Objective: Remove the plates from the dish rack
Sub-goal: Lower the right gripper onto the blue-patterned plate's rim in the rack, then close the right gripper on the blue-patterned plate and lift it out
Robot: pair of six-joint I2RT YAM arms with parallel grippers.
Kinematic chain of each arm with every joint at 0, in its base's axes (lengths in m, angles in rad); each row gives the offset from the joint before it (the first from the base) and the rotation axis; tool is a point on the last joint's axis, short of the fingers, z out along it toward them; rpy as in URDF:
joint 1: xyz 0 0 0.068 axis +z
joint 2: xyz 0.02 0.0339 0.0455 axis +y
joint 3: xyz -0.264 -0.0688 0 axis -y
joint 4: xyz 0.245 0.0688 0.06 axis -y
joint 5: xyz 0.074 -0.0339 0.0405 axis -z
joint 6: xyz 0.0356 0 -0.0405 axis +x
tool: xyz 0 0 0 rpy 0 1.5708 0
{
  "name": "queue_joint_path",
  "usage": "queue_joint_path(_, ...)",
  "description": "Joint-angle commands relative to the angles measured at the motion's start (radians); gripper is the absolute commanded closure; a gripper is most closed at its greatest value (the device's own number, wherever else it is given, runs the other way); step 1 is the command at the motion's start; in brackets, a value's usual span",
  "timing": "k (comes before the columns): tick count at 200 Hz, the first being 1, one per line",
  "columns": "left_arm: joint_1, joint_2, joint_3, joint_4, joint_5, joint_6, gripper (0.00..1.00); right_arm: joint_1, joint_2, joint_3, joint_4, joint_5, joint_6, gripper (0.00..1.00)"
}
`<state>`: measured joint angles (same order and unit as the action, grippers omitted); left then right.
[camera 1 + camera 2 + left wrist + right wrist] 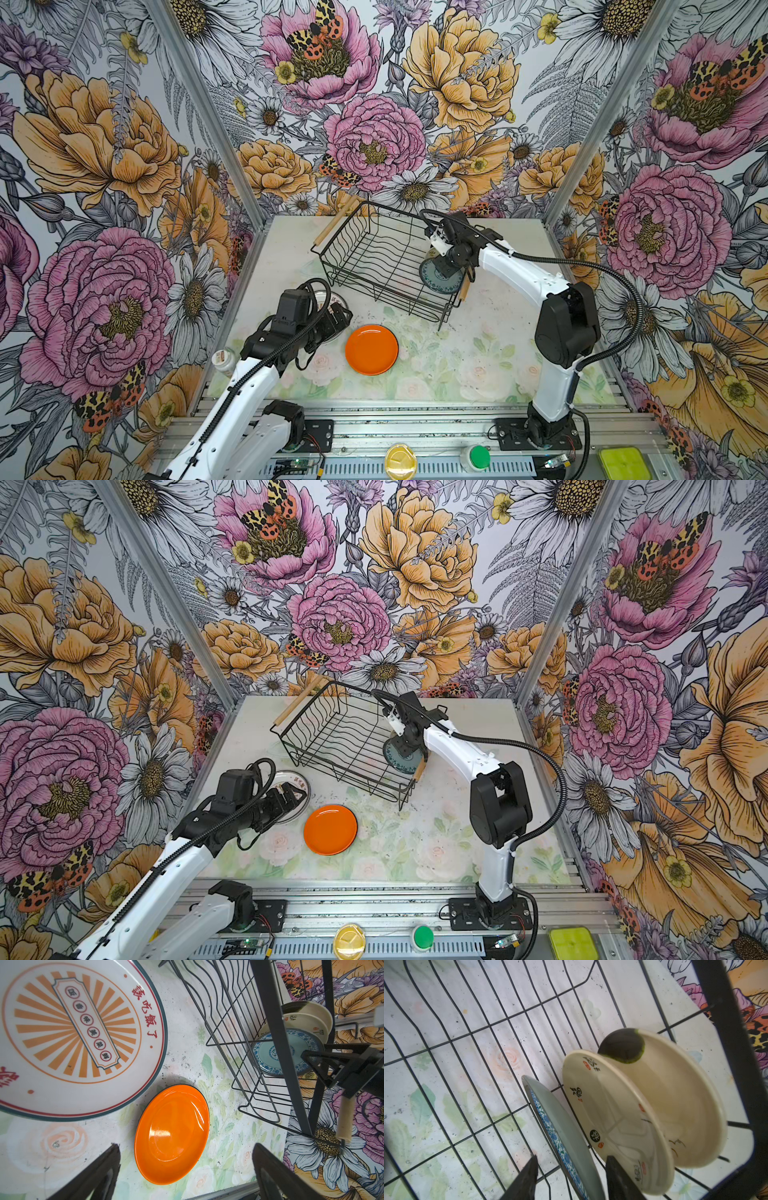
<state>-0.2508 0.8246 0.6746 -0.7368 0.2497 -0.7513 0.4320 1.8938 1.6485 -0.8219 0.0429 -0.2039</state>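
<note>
Sunburst plate point(62, 1032) — partly off-frame

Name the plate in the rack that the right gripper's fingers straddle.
The round blue-patterned plate in the black wire dish rack: the right gripper brackets its rim. The two cream plates stand beyond, outside the fingers.

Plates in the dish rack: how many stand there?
3, upright side by side at one end of the dish rack: the blue-patterned plate, straddled by the right gripper, then the white calligraphy plate, then the cream plate with a black patch. None seems hidden.
</note>
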Motion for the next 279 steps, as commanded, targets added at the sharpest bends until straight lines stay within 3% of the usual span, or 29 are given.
queue_joint_path(1,0.012,-0.015,0.003,0.004,0.021,0.015,0.01,-0.01,0.025,0.023,0.001,-0.017,-0.003,0.47)
queue_joint_path(138,0.021,-0.012,0.006,0.006,0.035,-0.006,0.01,-0.01,0.03,-0.019,0.004,0.002,-0.031,0.73)
queue_joint_path(209,0.019,0.006,-0.007,0.006,0.048,-0.013,0.01,0.008,-0.009,-0.047,0.006,0.05,-0.109,0.83)
queue_joint_path(252,0.02,-0.017,0.002,0.006,0.044,-0.013,0.01,0.011,-0.039,-0.034,0.007,0.053,-0.157,0.96)
queue_joint_path(279,0.018,-0.041,-0.001,0.005,0.023,-0.035,0.01,0.015,-0.058,-0.016,0.006,0.04,-0.165,0.96)
